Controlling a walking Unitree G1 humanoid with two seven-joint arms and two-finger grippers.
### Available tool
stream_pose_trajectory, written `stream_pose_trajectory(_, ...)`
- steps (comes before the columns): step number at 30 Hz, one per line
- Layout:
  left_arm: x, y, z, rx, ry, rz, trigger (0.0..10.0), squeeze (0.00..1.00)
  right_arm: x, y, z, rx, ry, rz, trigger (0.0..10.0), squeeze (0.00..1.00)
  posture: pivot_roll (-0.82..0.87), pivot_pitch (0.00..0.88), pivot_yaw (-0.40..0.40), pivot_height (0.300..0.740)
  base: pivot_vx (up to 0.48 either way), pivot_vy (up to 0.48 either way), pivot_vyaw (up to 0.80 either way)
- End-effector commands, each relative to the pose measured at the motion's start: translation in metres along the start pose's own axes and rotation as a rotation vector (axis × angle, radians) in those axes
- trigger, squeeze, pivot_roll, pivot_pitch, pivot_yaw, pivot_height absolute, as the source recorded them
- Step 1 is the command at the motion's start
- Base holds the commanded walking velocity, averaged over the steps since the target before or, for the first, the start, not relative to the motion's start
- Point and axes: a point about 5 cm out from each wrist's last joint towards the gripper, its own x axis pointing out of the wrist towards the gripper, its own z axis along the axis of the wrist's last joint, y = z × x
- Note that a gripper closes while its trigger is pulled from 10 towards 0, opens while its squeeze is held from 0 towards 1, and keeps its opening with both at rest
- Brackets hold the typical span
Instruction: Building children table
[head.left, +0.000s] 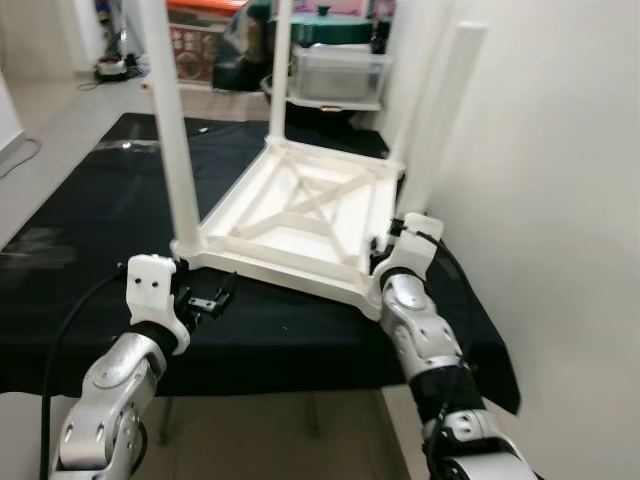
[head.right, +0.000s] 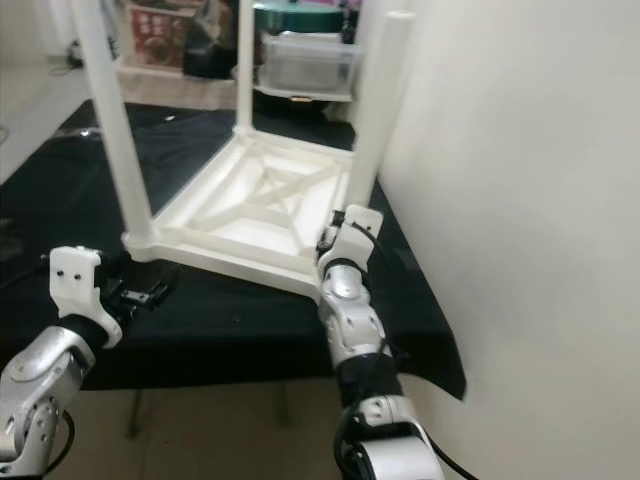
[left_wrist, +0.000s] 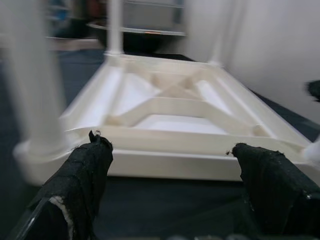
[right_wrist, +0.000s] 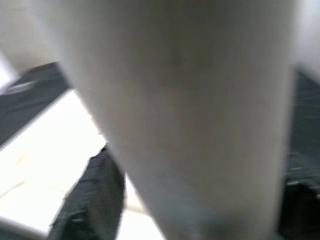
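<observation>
Down at cloth level at about 7 o'clock in the left eye view, left gripper (head.left: 212, 298) spread wide, pinching nothing, black fingers (left_wrist: 87, 172) set apart at the black cloth (head.left: 90, 230) and aimed at the near rim of the children table (head.left: 300, 215); just short of that rim, not touching it. Seen through the left wrist view as two dark pads framing the white underside with its crossed ribs.

Over at 5 o'clock, right gripper (head.left: 392, 240) up against the near right corner of the upturned table, at the foot of the near right leg (head.right: 378, 110). Closed around that leg by the look of the right wrist view, one dark finger (right_wrist: 92, 192) on each side of the pale blurred post; contact itself too blurred to confirm.

Further in, toward the centre, table lying upside down on the cloth, top face down. Near left leg (head.left: 172, 125) upright at 10 o'clock, far left leg (head.left: 279, 65) upright at 12 o'clock.

Beyond, at 12 o'clock, clear storage bins (head.left: 335, 75) stacked on the floor; white wall (head.left: 560, 200) along 3 o'clock.
</observation>
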Motion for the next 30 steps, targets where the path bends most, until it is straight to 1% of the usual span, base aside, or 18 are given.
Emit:
stream_pose_trajectory(1, 0.001, -0.004, -0.002, -0.012, 0.010, -0.018, 10.0, 0.00, 0.002, 0.020, 0.011, -0.002, -0.036, 0.142, 10.0, 1.00, 0.13, 0.000, -0.131, 0.740, 0.000, 0.000, 0.00)
stream_pose_trajectory(2, 0.001, -0.004, -0.002, -0.011, 0.009, -0.014, 10.0, 0.00, 0.005, 0.028, 0.018, -0.022, -0.049, 0.255, 10.0, 0.74, 0.13, 0.000, -0.131, 0.740, 0.000, 0.000, 0.00)
stream_pose_trajectory(3, 0.001, -0.003, -0.002, -0.011, 0.008, -0.012, 10.0, 0.00, 0.005, 0.036, 0.027, -0.039, -0.077, 0.389, 10.0, 0.00, 0.13, 0.000, -0.132, 0.740, 0.000, 0.000, 0.00)
stream_pose_trajectory(6, 0.001, -0.002, -0.002, -0.008, 0.006, -0.009, 10.0, 0.00, -0.004, 0.049, 0.036, -0.088, -0.117, 0.672, 10.0, 0.00, 0.13, 0.000, -0.131, 0.740, 0.000, 0.000, 0.00)
stream_pose_trajectory(7, 0.002, -0.002, -0.002, -0.008, 0.005, -0.010, 10.0, 0.00, -0.008, 0.052, 0.031, -0.119, -0.099, 0.759, 3.0, 0.00, 0.13, 0.000, -0.133, 0.740, 0.000, 0.000, 0.00)
stream_pose_trajectory(8, 0.002, -0.002, -0.002, -0.008, 0.005, -0.011, 10.0, 0.00, -0.011, 0.053, 0.026, -0.138, -0.081, 0.805, 0.2, 0.00, 0.13, 0.000, -0.133, 0.740, 0.000, 0.000, 0.00)
stream_pose_trajectory(9, 0.002, -0.002, -0.002, -0.008, 0.005, -0.011, 10.0, 0.00, -0.010, 0.054, 0.018, -0.159, -0.042, 0.810, 0.0, 0.00, 0.13, 0.000, -0.133, 0.740, 0.000, 0.000, 0.00)
stream_pose_trajectory(13, 0.002, -0.002, -0.002, -0.007, 0.004, -0.010, 10.0, 0.00, -0.001, 0.051, 0.004, -0.186, 0.034, 0.706, 0.0, 0.00, 0.14, 0.000, -0.140, 0.740, 0.000, 0.000, 0.00)
stream_pose_trajectory(15, 0.002, -0.002, -0.001, -0.006, 0.003, -0.007, 10.0, 0.00, 0.018, 0.022, -0.017, -0.173, 0.187, 0.249, 0.0, 0.00, 0.15, 0.000, -0.144, 0.740, 0.000, 0.000, 0.00)
stream_pose_trajectory(16, 0.002, -0.002, -0.001, -0.006, 0.003, -0.007, 10.0, 0.00, 0.018, 0.022, -0.017, -0.173, 0.187, 0.249, 0.0, 0.00, 0.15, 0.000, -0.144, 0.740, 0.000, 0.000, 0.00)
stream_pose_trajectory(18, 0.001, -0.002, -0.001, -0.006, 0.001, -0.003, 10.0, 0.00, 0.011, -0.035, -0.034, -0.083, 0.277, -0.364, 0.0, 0.00, 0.15, 0.000, -0.140, 0.740, 0.000, 0.000, 0.00)
stream_pose_trajectory(21, 0.000, -0.002, -0.001, -0.006, 0.000, -0.003, 10.0, 0.00, -0.001, -0.059, -0.041, -0.015, 0.280, -0.589, 0.0, 0.00, 0.15, 0.000, -0.140, 0.740, 0.000, 0.000, 0.00)
stream_pose_trajectory(24, 0.000, -0.001, 0.000, -0.007, 0.002, -0.005, 10.0, 0.00, -0.007, -0.060, -0.043, 0.024, 0.293, -0.607, 0.0, 0.00, 0.14, 0.000, -0.130, 0.740, 0.000, 0.000, 0.00)
stream_pose_trajectory(25, 0.000, -0.001, 0.000, -0.007, 0.003, -0.008, 10.0, 0.00, -0.006, -0.051, -0.042, 0.027, 0.303, -0.535, 2.1, 0.00, 0.13, 0.000, -0.124, 0.740, 0.000, 0.000, 0.00)
stream_pose_trajectory(26, 0.001, -0.001, 0.000, -0.007, 0.004, -0.012, 10.0, 0.00, -0.002, -0.036, -0.038, -0.039, 0.312, -0.417, 10.0, 0.00, 0.12, 0.000, -0.120, 0.740, 0.000, 0.000, 0.00)
stream_pose_trajectory(28, 0.002, -0.001, -0.001, -0.008, 0.005, -0.018, 10.0, 0.00, 0.003, -0.009, -0.023, -0.029, 0.175, -0.121, 10.0, 0.00, 0.12, 0.000, -0.120, 0.740, 0.000, 0.000, 0.00)
stream_pose_trajectory(29, 0.002, -0.001, -0.001, -0.008, 0.005, -0.018, 10.0, 0.00, 0.003, -0.009, -0.023, -0.029, 0.175, -0.121, 10.0, 0.00, 0.12, 0.000, -0.120, 0.740, 0.000, 0.000, 0.00)
stream_pose_trajectory(30, 0.002, -0.001, -0.001, -0.008, 0.005, -0.019, 10.0, 0.00, 0.006, -0.001, -0.016, 0.006, 0.131, -0.034, 10.0, 1.00, 0.13, 0.000, -0.125, 0.740, 0.000, 0.000, 0.00)
